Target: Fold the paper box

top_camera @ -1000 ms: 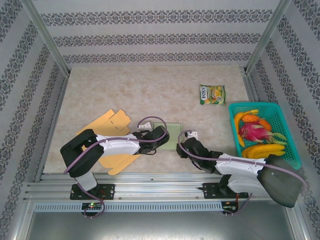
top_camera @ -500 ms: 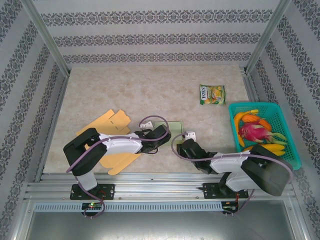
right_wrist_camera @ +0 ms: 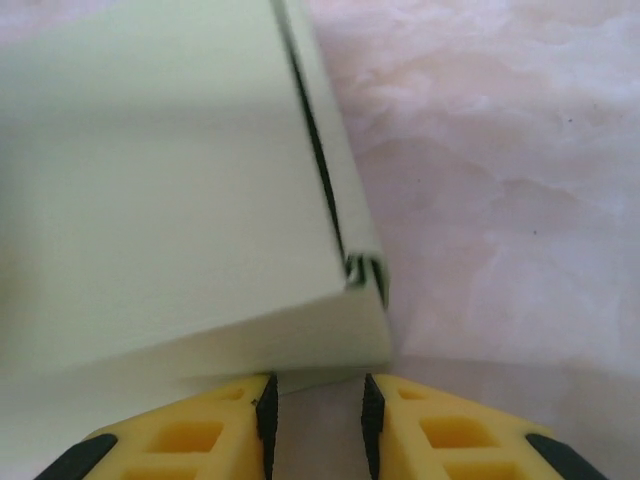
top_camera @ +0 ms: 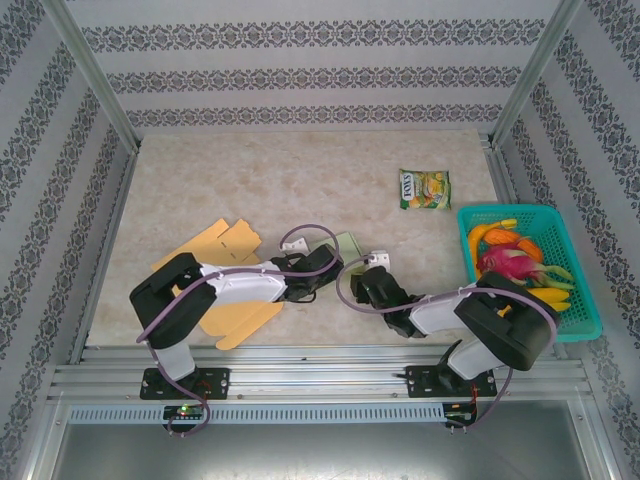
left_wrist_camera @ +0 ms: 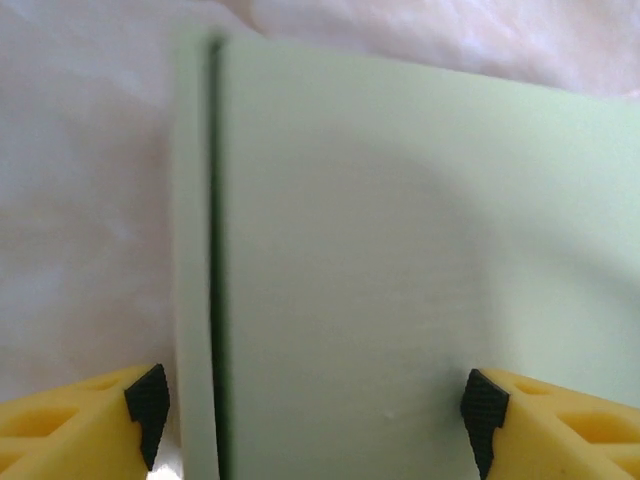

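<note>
The paper box is pale green, and from above just a small strip of it shows between the two arms. In the left wrist view the paper box has a broad face with a dark fold slit near its left edge. My left gripper stands open and wide, its black pads flanking that face. My right gripper is open by a narrow gap. The lower corner of the paper box sits just beyond its fingertips, with nothing between the pads.
Flat yellow cardboard blanks lie to the left, partly under the left arm. A snack bag lies at the back right. A teal basket of fruit stands at the right edge. A metal rail runs along the near edge.
The green box lay flat as a square; now it shows as a narrow strip farther back. Both grippers moved forward, the right arm swung left, and its jaws widened slightly.
</note>
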Controlling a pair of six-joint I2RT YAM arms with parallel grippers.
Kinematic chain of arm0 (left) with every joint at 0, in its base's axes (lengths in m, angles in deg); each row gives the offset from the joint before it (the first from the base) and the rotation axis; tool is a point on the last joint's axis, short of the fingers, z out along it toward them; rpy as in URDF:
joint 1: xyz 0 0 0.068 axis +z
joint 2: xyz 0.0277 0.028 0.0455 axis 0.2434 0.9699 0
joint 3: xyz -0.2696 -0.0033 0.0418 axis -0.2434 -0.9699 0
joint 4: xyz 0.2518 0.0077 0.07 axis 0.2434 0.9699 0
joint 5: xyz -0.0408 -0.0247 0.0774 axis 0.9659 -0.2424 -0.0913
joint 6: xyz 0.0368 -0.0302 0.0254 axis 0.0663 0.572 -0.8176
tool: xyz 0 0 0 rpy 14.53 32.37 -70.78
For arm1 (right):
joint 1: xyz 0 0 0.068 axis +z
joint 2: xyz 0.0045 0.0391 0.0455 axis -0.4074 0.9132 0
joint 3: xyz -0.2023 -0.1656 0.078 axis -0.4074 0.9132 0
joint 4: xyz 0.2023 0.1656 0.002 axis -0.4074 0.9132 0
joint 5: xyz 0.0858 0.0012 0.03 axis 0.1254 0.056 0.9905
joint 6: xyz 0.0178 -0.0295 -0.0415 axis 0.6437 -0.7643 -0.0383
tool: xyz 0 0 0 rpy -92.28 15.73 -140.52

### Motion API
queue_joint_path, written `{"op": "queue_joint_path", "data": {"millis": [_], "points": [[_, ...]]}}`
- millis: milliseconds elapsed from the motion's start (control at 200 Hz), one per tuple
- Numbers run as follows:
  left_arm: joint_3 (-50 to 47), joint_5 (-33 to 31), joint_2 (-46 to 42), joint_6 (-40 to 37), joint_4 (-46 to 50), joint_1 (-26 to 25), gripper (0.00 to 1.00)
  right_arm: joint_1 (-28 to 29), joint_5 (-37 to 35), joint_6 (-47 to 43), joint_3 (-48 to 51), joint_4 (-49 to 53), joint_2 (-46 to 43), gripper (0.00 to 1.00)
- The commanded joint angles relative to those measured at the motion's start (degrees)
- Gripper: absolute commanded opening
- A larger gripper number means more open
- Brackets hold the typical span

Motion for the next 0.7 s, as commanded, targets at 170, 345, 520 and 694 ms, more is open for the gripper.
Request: {"op": "queue_joint_path", "data": {"millis": [170,345,520,694], "points": [[4.2,3.8,-2.4,-6.4,8.8,-2.2,0.84,-7.5,10.0,4.1,-3.7,14.3,-7.1,0.33],[6.5,2.1,-4.4,-9.1,11.2,-2.1,0.86,-12.7,17.8,6.5,-7.3,27.1,-13.3,0.31],[10.0,-0.7,-7.6,-20.8,11.7,-1.7,0.88,-16.3,21.0,10.8,-7.8,32.4,-18.3,0.08],[11.1,2.7,-5.5,-36.1,3.8,5.5,0.91,-19.7,27.1,12.6,-9.2,31.4,-15.4,0.00]]}}
